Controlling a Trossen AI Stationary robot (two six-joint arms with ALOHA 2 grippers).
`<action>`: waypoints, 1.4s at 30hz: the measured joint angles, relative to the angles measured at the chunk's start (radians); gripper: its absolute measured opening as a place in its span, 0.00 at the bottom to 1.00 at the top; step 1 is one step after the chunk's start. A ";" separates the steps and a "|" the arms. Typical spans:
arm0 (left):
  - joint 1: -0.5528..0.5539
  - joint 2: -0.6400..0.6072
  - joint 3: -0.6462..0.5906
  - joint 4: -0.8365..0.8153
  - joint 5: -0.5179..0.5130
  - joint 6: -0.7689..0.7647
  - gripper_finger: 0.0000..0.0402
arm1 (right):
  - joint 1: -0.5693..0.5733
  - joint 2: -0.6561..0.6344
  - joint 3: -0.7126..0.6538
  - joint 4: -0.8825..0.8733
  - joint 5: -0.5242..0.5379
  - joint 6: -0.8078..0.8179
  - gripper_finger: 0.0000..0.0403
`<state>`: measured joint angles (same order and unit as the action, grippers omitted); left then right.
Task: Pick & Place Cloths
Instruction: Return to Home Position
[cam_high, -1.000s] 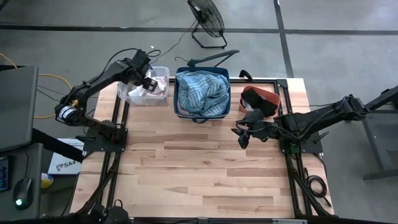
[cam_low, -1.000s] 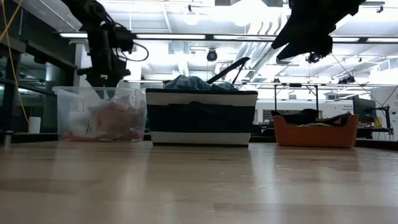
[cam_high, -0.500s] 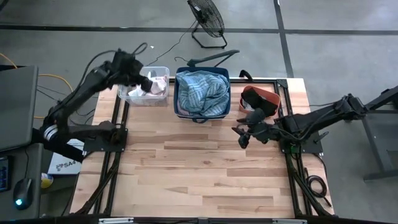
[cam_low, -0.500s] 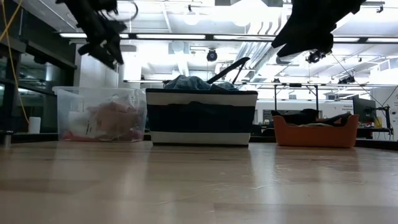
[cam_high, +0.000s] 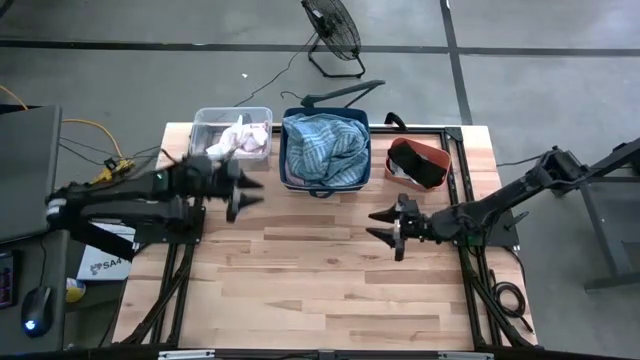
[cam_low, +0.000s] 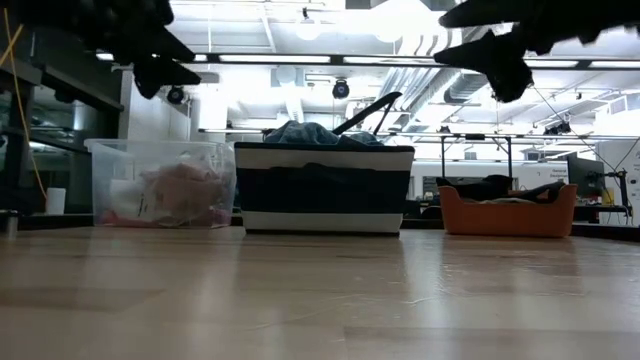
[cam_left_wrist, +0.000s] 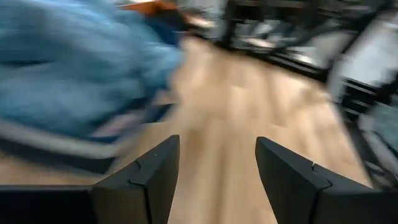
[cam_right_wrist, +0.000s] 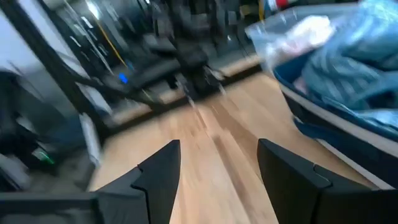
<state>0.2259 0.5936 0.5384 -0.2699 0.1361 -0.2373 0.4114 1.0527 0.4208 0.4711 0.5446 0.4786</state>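
A teal-blue plaid cloth (cam_high: 324, 146) is heaped in the navy basket (cam_high: 285, 170) at the table's far middle. Mauve-pink and white cloths (cam_high: 240, 138) lie in the clear bin (cam_high: 203, 120) to its left. A dark cloth (cam_high: 425, 172) rests in the orange-red bin (cam_high: 402, 150) on its right. My left gripper (cam_high: 244, 197) hovers open over bare wood in front of the clear bin, its fingers (cam_left_wrist: 158, 171) pointing nearly level past the basket's near side. My right gripper (cam_high: 377, 226) hovers open over the table's right middle, holding nothing.
Bare wood (cam_high: 320, 270) fills the near half of the table. A black frame (cam_high: 470, 250) runs along the right side, another (cam_high: 185, 220) along the left. A fan (cam_high: 333, 30) stands on the floor behind the table.
My left gripper has left the clear bin, risen, and swung toward the table's near edge, tipping from pointing down to nearly level; it carries nothing. My right gripper has tipped to nearly level. The cloths have kept still.
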 joint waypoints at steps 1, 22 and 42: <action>-0.049 -0.005 -0.042 0.067 0.000 0.001 0.52 | 0.000 0.000 -0.040 0.091 -0.010 -0.016 0.51; -0.318 -0.398 -0.239 0.107 -0.036 0.222 0.52 | -0.247 -0.047 -0.413 0.746 -0.315 -0.142 0.51; -0.318 -0.589 -0.512 0.280 -0.036 0.294 0.52 | -0.449 -0.084 -0.415 0.672 -0.406 -0.090 0.51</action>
<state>-0.0925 0.0051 0.0266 0.0099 0.1000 0.0569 -0.0374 0.9684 0.0063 1.1429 0.1389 0.3882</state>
